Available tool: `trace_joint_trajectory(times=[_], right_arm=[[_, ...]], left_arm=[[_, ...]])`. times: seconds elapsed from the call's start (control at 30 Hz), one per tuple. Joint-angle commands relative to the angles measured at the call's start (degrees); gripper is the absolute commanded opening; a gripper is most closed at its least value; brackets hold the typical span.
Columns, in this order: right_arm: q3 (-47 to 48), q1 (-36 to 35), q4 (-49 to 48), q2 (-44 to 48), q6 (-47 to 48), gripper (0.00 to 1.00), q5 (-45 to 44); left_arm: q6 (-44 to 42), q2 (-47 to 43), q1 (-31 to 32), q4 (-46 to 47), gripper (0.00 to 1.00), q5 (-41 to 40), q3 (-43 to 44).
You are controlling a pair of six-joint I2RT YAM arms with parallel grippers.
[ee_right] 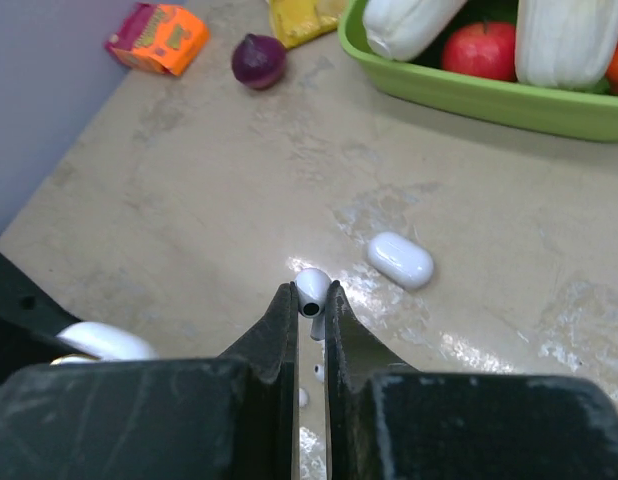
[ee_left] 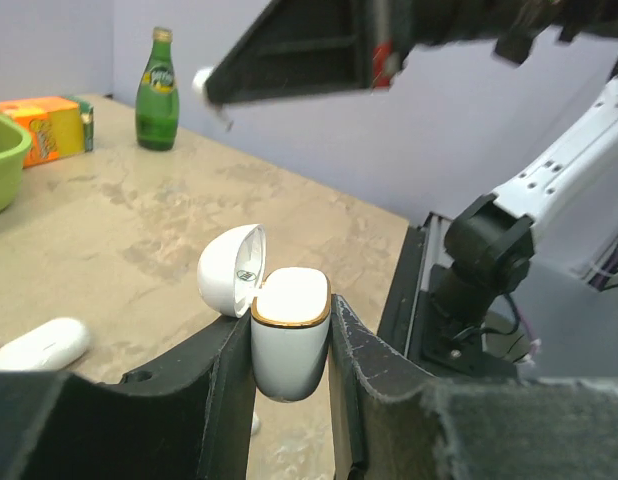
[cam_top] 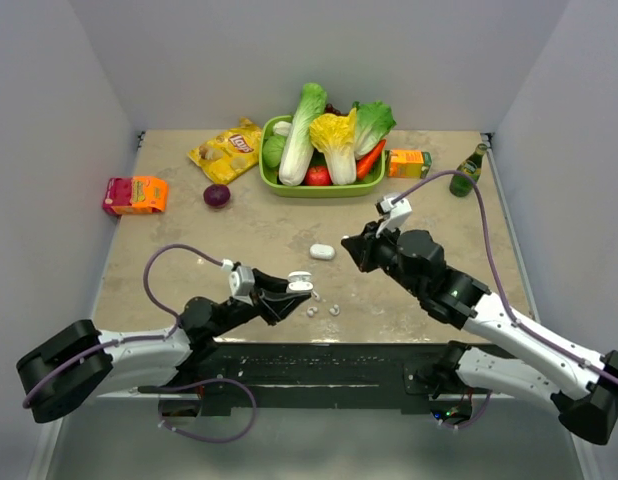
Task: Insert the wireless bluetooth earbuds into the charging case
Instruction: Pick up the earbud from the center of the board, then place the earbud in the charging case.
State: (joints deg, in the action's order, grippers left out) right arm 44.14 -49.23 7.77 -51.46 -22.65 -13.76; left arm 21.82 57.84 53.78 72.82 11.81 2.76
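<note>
Step in hand: transfer. One earbud has been picked up and, judging by the poses, is on its way to the case. No bud looks seated.
Right hand: fingers narrowed to a slit, pinching the earbud at their very tips, clear of the counter.
Left hand: clamped on the body of the charging case, holding it upright with the mouth facing up.
Where the two stand: the left wrist view puts the right hand high above the case and apart from it, not over the mouth.
Earbud, look: tiny, glossy white, with a rounded head and a dark round port facing the wrist camera. The stem is hidden between the fingers, so its orientation is uncertain.
Case, look: smooth white shell with a gold-coloured band round the rim. The lid is hinged back and leans away to one side. The sockets cannot be read from this angle.
Loose earbuds: a few small white specks lie on the counter just ahead of the left hand.
Other white item: a closed pill-shaped case lies flat on the counter, between the hands and the green basket.
Next move, as judged: bring the bud over the open mouth, turn it stem-down to match a socket, lower it gently, then ease the fingers apart.
Risk: the bud is slick and held by a narrow margin, so a small tilt could drop it.
</note>
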Motion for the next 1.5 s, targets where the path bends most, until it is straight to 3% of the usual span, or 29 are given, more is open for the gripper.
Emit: trace_joint_trajectory(times=[0.0, 0.3, 0.67, 0.9, 1.47], right_arm=[[2.18, -0.34, -6.43, 3.73, 4.11, 0.00, 4.09], [0.50, -1.30, -16.81, 11.56, 9.64, 0.00, 10.59], [4.37, -3.15, -19.72, 11.47, 13.16, 0.00, 12.53], [4.02, -5.78, -24.99, 9.89, 12.81, 0.00, 12.44], [0.42, -7.81, -26.67, 9.01, 12.90, 0.00, 4.80]], left_arm=[[-4.86, 3.76, 0.36, 13.75, 0.00, -1.98, 2.23], [-11.27, 8.69, 0.27, 15.34, 0.00, 0.57, 13.39], [-15.85, 13.69, -0.17, 11.91, 0.00, 4.62, 25.96], [-15.14, 17.56, -0.25, 13.05, 0.00, 4.18, 29.05], [-12.07, 18.00, -0.34, 12.44, 0.00, -1.26, 29.75]])
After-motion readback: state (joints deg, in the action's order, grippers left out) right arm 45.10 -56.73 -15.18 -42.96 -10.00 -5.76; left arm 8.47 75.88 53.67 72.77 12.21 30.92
